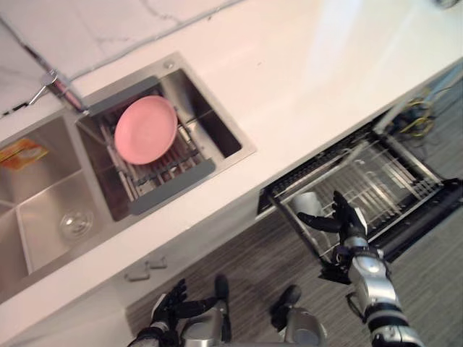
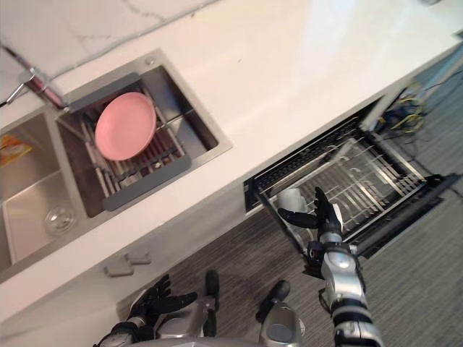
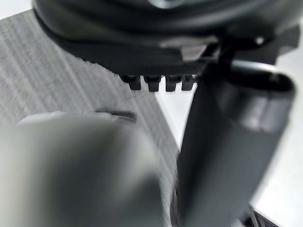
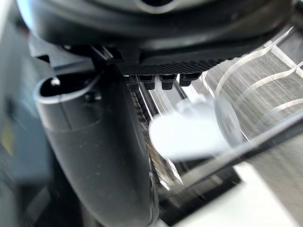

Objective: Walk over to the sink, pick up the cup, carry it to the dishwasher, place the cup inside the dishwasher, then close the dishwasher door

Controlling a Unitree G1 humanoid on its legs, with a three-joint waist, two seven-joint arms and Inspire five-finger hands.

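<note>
A pale cup (image 1: 307, 204) rests in the near left corner of the pulled-out dishwasher rack (image 1: 394, 173); in the right wrist view the cup (image 4: 189, 130) lies among the wires. My right hand (image 1: 349, 223) hovers just beside it, open, fingers straight and thumb pointing toward the cup, holding nothing. The dishwasher door (image 1: 434, 213) hangs open below the rack. My left hand (image 1: 168, 303) is low by the cabinet front, open and free of any object.
A white counter (image 1: 304, 79) runs across. The steel double sink (image 1: 43, 217) holds a drying rack with a pink plate (image 1: 145, 129), a faucet (image 1: 56, 87) behind it and a yellow packet (image 1: 22, 152). Grey floor (image 1: 246, 260) lies before the cabinets.
</note>
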